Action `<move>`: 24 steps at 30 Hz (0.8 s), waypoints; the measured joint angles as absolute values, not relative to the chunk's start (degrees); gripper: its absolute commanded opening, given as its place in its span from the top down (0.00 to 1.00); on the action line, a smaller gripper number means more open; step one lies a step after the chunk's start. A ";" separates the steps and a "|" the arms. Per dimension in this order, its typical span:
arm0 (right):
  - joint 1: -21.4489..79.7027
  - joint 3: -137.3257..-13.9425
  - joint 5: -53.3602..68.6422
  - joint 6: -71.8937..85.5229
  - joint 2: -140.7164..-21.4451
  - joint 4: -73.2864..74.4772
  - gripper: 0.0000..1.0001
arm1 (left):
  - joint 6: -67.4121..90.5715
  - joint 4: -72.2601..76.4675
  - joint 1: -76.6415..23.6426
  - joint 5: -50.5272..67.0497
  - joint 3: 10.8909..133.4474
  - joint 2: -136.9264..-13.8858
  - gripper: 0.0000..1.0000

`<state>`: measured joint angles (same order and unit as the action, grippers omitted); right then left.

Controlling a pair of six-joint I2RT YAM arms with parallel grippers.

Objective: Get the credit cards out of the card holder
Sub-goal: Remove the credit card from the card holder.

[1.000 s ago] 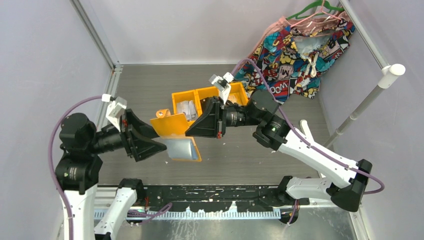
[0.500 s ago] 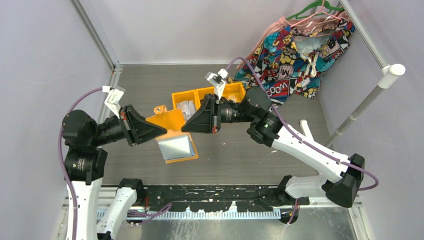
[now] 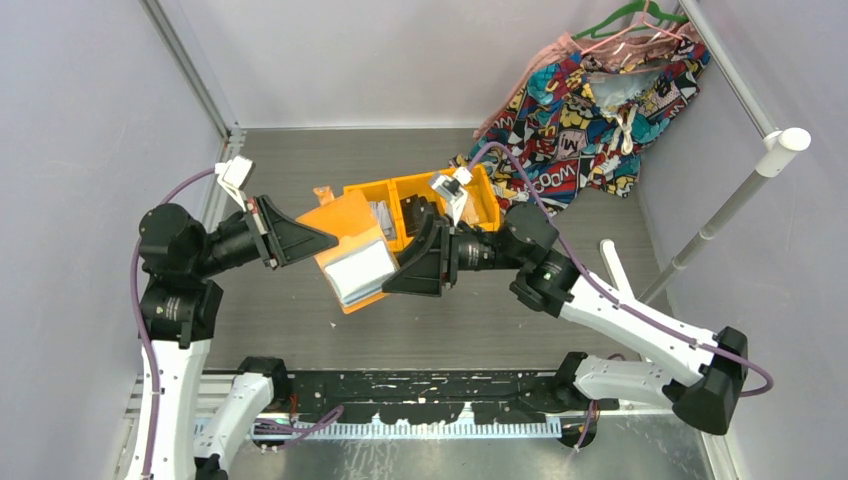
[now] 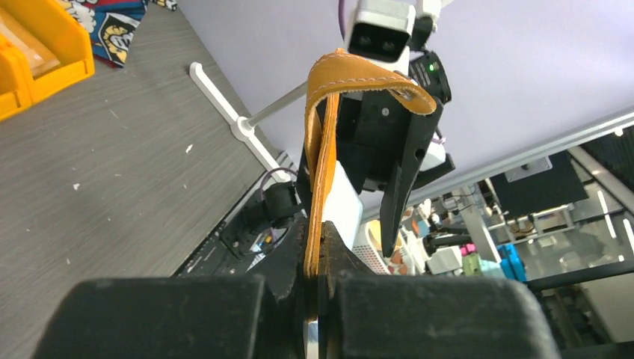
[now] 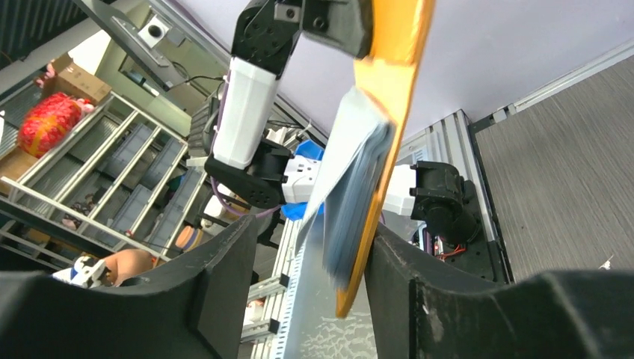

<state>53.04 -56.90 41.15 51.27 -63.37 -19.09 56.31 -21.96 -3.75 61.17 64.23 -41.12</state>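
The holder (image 3: 348, 228) hangs above the counter (image 3: 290, 170), just left of the bins (image 3: 486, 203); from above it overlaps their near left corner. It is flat, orange and leathery, with a stitched edge and a looped tab (image 4: 374, 75), and it is held tilted. The left fingers (image 4: 345, 262) are clamped narrowly on its stitched edge, on the side away from the bins. The right fingers (image 5: 224, 284) are spread wide with its lower edge and pale, glossy pockets (image 5: 351, 217) between them; whether either finger touches it cannot be told. No single card can be made out in the pockets. Grey wood-grain counter lies open left of the bins and in front of them. Right of the bins, printed cloth (image 3: 590, 100) touches them and a white pole (image 3: 720, 215) slants.
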 measured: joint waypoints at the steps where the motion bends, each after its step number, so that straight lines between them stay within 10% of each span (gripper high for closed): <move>1: 53.10 -56.10 40.91 51.11 -62.08 -18.87 0.43 | 57.32 -21.63 -3.75 60.99 64.18 -41.41 1.00; 17: 53.32 -55.40 35.55 45.93 -59.11 -13.13 0.70 | 63.05 -19.51 -3.73 60.60 64.16 -41.47 1.00; 24: 53.32 -55.83 32.18 42.44 -59.00 -8.60 0.59 | 64.18 -19.49 -3.73 60.62 64.18 -41.45 1.00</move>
<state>53.32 -55.83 32.18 42.44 -59.00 -8.60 64.18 -19.49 -3.73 60.62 64.18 -41.45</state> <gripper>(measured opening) 0.390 0.022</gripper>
